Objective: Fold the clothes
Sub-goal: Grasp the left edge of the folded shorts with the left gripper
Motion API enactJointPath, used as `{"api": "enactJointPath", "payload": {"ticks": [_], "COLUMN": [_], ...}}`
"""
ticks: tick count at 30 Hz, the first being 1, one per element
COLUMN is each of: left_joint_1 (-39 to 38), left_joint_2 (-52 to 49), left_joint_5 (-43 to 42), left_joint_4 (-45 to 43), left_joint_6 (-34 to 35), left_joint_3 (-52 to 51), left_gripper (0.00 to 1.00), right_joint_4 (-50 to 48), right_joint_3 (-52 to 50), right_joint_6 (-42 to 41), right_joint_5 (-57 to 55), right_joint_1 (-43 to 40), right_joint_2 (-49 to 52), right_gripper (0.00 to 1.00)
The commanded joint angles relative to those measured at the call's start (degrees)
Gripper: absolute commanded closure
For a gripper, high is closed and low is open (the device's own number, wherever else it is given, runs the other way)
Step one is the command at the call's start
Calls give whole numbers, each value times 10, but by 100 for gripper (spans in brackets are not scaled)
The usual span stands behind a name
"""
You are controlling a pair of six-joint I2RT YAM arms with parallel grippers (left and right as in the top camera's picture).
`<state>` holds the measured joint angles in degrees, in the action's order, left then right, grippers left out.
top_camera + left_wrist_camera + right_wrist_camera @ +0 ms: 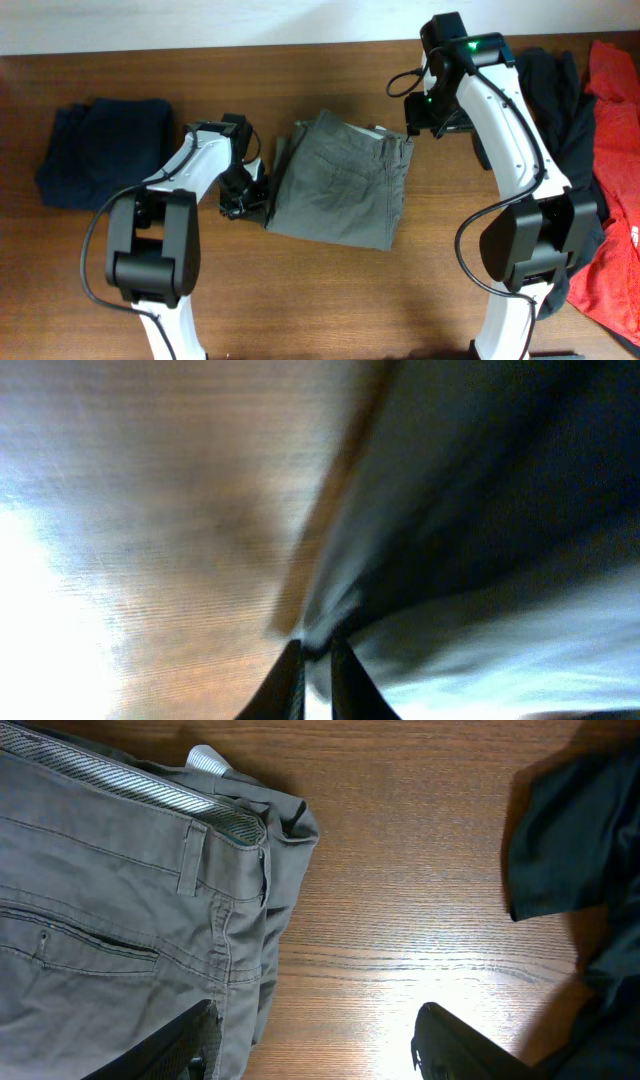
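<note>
Right gripper (318,1045) agape, folded trousers (340,180) lengthwise near-to-far, waistband at far end

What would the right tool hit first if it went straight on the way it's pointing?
The right tool would probably meet bare table first, just beside the trousers; one finger might graze them, depth unclear.

Seemingly no legible text anywhere.

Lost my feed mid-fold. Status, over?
Left gripper pinched shut on trousers, left edge. Right gripper open, empty, beside waistband. Trousers lie folded between arms. Black garment close right, not blocking.
</note>
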<state>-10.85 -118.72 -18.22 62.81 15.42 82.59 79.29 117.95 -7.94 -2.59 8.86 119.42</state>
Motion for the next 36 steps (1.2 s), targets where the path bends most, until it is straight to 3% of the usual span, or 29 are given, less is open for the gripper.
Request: {"api": "enactJointPath", "payload": {"ticks": [1,2,4,5,9,16,28,30,32,33,36], "left_joint_1": [0,0,0,0,0,-11,-32,-39,-52,-56,-70], "left_joint_2": [81,95,115,124,116,36,-51,-57,-59,-59,-59], "left_joint_5": [2,2,2,1,-19,-82,-81,-93,-99,-99,-101], "left_joint_4": [-43,-61,-95,-129,-184,-192,-209,-212,-228,-237,-264], "left_joint_6": [-8,-8,-8,-8,-9,-14,-17,-19,-24,-28,-36], "left_joint_3": [32,34,34,34,34,34,34,34,34,34,34], "left_gripper": [81,65,5,1,1,1,1,7,29,34,41], "right_joint_4": [1,1,0,0,-2,-2,-2,-2,-2,-2,-2], "right_joint_3": [13,13,12,12,12,12,12,12,12,12,12], "right_joint_6": [2,2,2,2,2,2,2,2,2,2,2], "right_joint_5": [-9,-9,-9,-9,-9,-9,-9,-9,-9,-9,-9], "right_joint_1": [-3,-3,-4,-4,-4,-4,-3,-4,-4,-4,-4], "right_joint_2": [-12,-12,-12,-12,-12,-12,-12,-12,-12,-12,-12], "right_gripper": [33,32,32,32,31,31,31,31,31,31,31]}}
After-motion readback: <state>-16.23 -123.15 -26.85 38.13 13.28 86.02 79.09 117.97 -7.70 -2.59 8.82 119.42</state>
